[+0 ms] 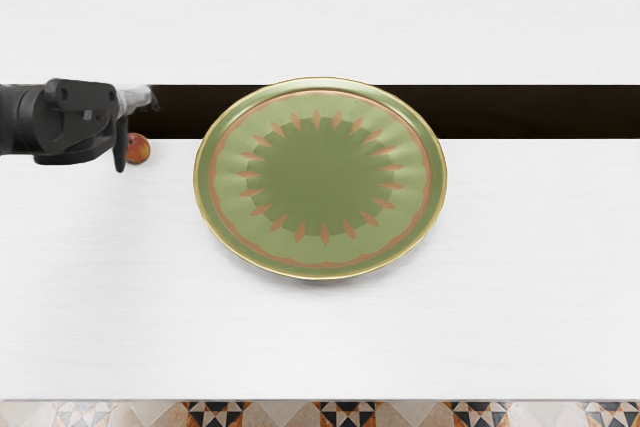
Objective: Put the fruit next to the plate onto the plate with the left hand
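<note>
A large green plate (320, 175) with a gold rim and an orange petal pattern lies in the middle of the white table. A small red-orange fruit (139, 149) sits on the table to the plate's left, apart from its rim. My left hand (122, 137) comes in from the left edge on a black arm and hovers right over the fruit. One dark finger (119, 154) hangs down against the fruit's left side, and pale fingers (137, 99) point right above it. The hand covers part of the fruit. It does not hold the fruit.
A dark gap (520, 110) runs across the table behind the plate. Patterned floor tiles (340, 415) show below the table's front edge. The plate holds nothing.
</note>
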Controlling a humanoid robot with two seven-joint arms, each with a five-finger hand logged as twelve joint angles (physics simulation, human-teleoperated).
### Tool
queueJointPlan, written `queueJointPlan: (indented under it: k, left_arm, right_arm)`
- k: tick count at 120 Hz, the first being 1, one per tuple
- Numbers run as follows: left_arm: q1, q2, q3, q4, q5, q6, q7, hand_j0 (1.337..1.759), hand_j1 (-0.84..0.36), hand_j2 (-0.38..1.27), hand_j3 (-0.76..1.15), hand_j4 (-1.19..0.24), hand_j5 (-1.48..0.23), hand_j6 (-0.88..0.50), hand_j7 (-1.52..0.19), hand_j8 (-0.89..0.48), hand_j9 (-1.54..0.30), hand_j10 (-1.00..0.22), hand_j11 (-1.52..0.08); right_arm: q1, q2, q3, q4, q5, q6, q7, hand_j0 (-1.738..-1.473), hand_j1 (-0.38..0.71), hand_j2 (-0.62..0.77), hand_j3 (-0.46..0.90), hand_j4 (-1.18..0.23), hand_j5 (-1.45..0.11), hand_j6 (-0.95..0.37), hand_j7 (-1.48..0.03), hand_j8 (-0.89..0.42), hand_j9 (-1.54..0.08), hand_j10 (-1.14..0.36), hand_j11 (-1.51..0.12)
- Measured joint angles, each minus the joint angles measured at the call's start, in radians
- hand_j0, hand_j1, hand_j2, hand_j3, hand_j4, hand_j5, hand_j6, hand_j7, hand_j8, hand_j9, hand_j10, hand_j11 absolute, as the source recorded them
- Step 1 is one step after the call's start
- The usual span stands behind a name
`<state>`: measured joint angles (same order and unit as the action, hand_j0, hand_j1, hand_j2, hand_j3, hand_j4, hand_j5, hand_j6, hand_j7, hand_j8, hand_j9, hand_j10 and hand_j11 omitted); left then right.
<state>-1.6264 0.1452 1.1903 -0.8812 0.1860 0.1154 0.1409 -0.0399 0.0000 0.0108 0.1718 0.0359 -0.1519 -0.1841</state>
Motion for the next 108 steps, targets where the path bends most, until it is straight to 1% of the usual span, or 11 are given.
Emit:
queueJointPlan:
  k: [26, 64, 75, 102, 104, 105, 108]
  left_arm:
    - [0.013, -0.018, -0.003, 0.027, 0.001, 0.001, 0.008, 1.658, 0.01, 0.06, 0.0, -0.28, -0.37, -0.28, -0.37, -0.28, -0.37, -0.28, -0.37]
    - [0.05, -0.04, -0.006, 0.037, 0.0, 0.0, 0.009, 1.658, -0.02, 0.06, 0.0, -0.31, -0.41, -0.31, -0.41, -0.31, -0.41, -0.31, -0.41]
    - [0.051, -0.044, -0.006, 0.038, 0.001, 0.0, 0.01, 1.658, -0.04, 0.07, 0.0, -0.33, -0.43, -0.33, -0.43, -0.33, -0.43, -0.33, -0.43]
    - [0.081, -0.044, -0.006, 0.07, 0.004, 0.0, 0.017, 1.658, -0.1, 0.07, 0.0, -0.37, -0.48, -0.37, -0.48, -0.37, -0.48, -0.37, -0.48]
    - [0.087, -0.044, -0.007, 0.075, 0.005, 0.0, 0.016, 1.658, -0.1, 0.08, 0.0, -0.38, -0.49, -0.34, -0.54, -0.37, -0.48, -0.37, -0.48]
    - [0.09, -0.044, -0.008, 0.078, 0.007, 0.001, 0.015, 1.658, -0.1, 0.08, 0.0, -0.36, -0.51, -0.27, -0.63, -0.37, -0.49, -0.37, -0.49]
    - [0.096, -0.044, -0.008, 0.087, 0.008, 0.002, 0.013, 1.658, -0.1, 0.08, 0.0, -0.35, -0.54, -0.27, -0.66, -0.38, -0.49, -0.38, -0.49]
  right_arm:
    - [0.0, 0.0, 0.0, 0.0, 0.0, 0.0, 0.0, -1.658, -0.35, 0.0, 0.0, 0.0, 0.0, 0.0, 0.0, 0.0, 0.0, 0.0, 0.0]
    - [0.0, 0.0, 0.0, 0.0, 0.0, 0.0, 0.0, -1.658, -0.35, 0.0, 0.0, 0.0, 0.0, 0.0, 0.0, 0.0, 0.0, 0.0, 0.0]
    - [0.0, 0.0, 0.0, 0.0, 0.0, 0.0, 0.0, -1.658, -0.35, 0.0, 0.0, 0.0, 0.0, 0.0, 0.0, 0.0, 0.0, 0.0, 0.0]
    - [0.0, 0.0, 0.0, 0.0, 0.0, 0.0, 0.0, -1.658, -0.35, 0.0, 0.0, 0.0, 0.0, 0.0, 0.0, 0.0, 0.0, 0.0, 0.0]
    - [0.0, 0.0, 0.0, 0.0, 0.0, 0.0, 0.0, -1.658, -0.35, 0.0, 0.0, 0.0, 0.0, 0.0, 0.0, 0.0, 0.0, 0.0, 0.0]
    - [0.0, 0.0, 0.0, 0.0, 0.0, 0.0, 0.0, -1.658, -0.35, 0.0, 0.0, 0.0, 0.0, 0.0, 0.0, 0.0, 0.0, 0.0, 0.0]
    - [0.0, 0.0, 0.0, 0.0, 0.0, 0.0, 0.0, -1.658, -0.35, 0.0, 0.0, 0.0, 0.0, 0.0, 0.0, 0.0, 0.0, 0.0, 0.0]
